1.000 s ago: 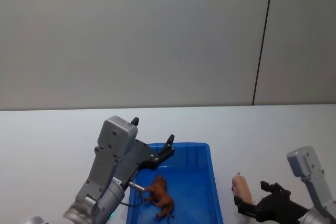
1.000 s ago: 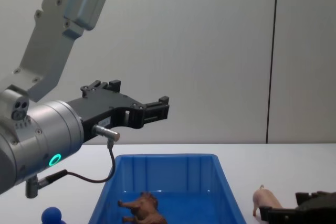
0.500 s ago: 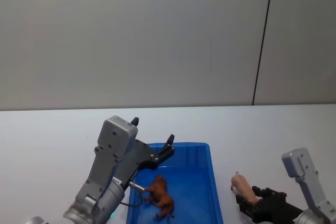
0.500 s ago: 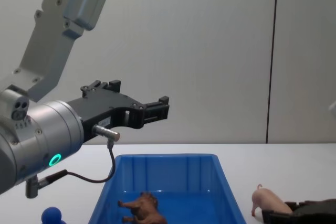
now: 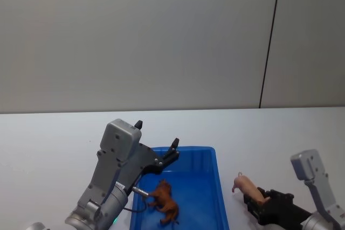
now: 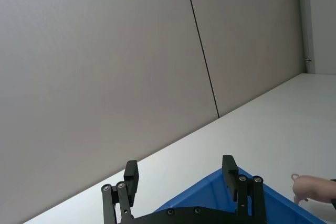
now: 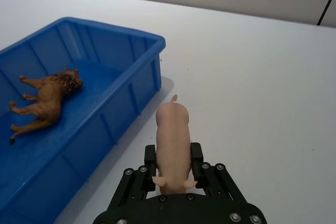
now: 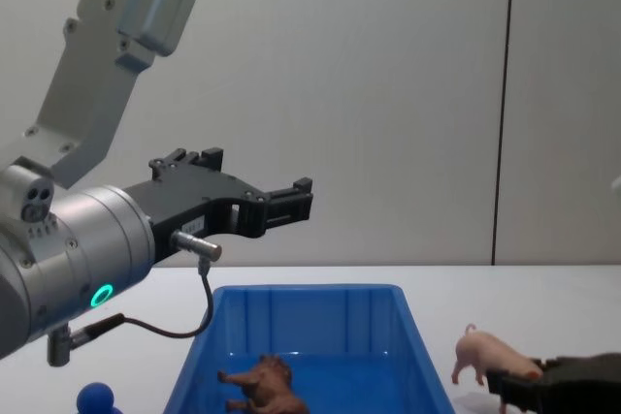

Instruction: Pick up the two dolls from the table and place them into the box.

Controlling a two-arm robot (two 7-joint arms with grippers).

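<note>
Lion [image 5: 164,203], 1, in 1 box [image 5: 220,187]; pig [image 7: 172,124], 1, pinched by right gripper [image 7: 173,153]; left gripper [image 6: 180,167] spread.

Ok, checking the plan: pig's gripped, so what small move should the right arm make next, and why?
Probably carry the pig left over the box rim: the right gripper is shut on it outside the box; the left gripper hangs open above the box.

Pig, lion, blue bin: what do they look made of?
The pig: likely hard moulded plastic, pale pink, smooth with a soft sheen; no dent between the jaws of the right gripper.
The lion: probably the same, brown, matte, with moulded mane texture.
The blue bin: rigid plastic, slight gloss; its walls show soft highlights and moulded creases.
</note>
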